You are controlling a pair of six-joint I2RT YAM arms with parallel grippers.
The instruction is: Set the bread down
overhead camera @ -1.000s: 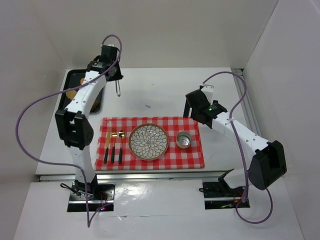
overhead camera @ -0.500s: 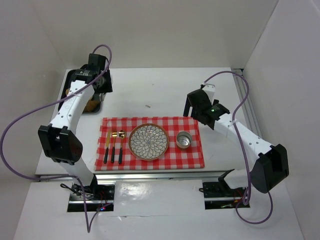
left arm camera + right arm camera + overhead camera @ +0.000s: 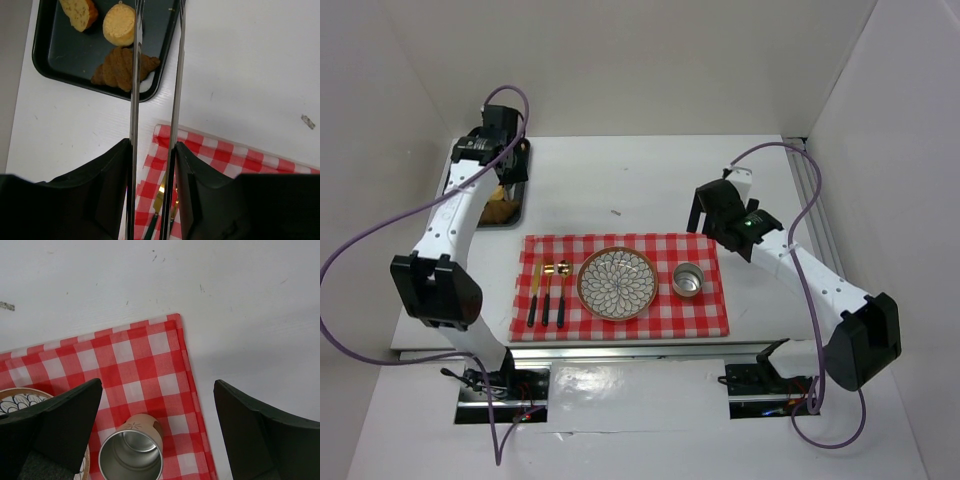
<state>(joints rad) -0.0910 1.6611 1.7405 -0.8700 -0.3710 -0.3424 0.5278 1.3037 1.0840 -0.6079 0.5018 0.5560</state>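
Observation:
A dark tray (image 3: pixel 55 65) at the table's far left holds a brown croissant (image 3: pixel 116 70), a round yellow bun (image 3: pixel 119 24) and a crusty bread piece (image 3: pixel 79 11). My left gripper (image 3: pixel 152 145) is shut on metal tongs (image 3: pixel 134 90). Their two blades stand slightly apart and reach over the croissant and the tray's right rim. In the top view the left gripper (image 3: pixel 503 140) hangs above the tray (image 3: pixel 460 195). A patterned plate (image 3: pixel 617 283) lies on the red checked cloth (image 3: pixel 710 315). My right gripper (image 3: pixel 157 385) is open and empty above the cloth's right end.
A steel cup (image 3: pixel 132 452) stands on the cloth right of the plate, and also shows in the top view (image 3: pixel 688 280). Gold cutlery with dark handles (image 3: pixel 548 290) lies left of the plate. White walls close in the table on three sides. A small dark scrap (image 3: pixel 617 212) lies behind the cloth.
My left arm has swung left with the tongs, from above the bare table behind the cloth to above the tray. The right arm has barely moved.

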